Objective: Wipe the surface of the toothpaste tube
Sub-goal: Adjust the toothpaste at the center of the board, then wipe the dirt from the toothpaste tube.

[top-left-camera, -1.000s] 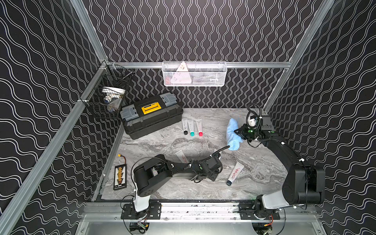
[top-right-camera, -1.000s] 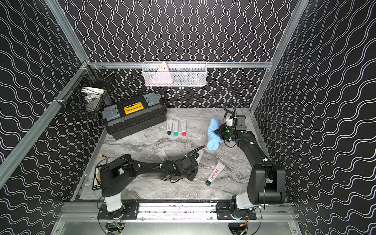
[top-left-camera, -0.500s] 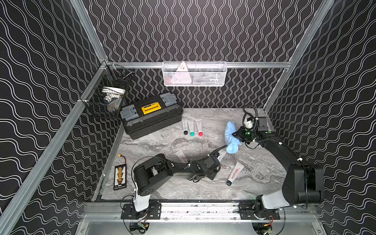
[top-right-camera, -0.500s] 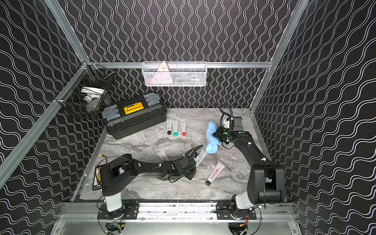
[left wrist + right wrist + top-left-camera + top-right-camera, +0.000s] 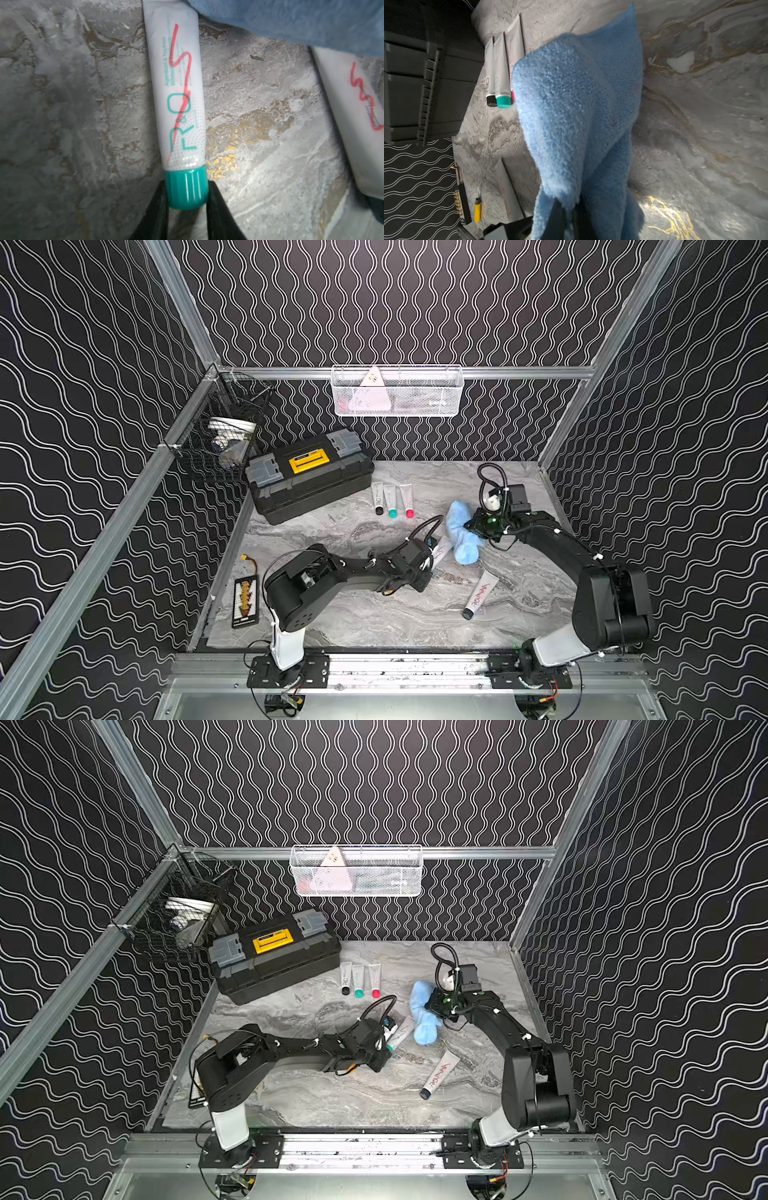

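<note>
- one toothpaste tube (image 5: 178,93) is lying on the marble table (image 5: 62,104), its flat end just beside the blue cloth (image 5: 577,104).
- yes, the left gripper (image 5: 186,187) is pinching its teal cap (image 5: 188,199); the right gripper (image 5: 570,216) is clamping the blue cloth.

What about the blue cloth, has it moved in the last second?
Yes. The blue cloth has come nearer the camera and slightly left, closing on the lone front tube, which lay still.
</note>
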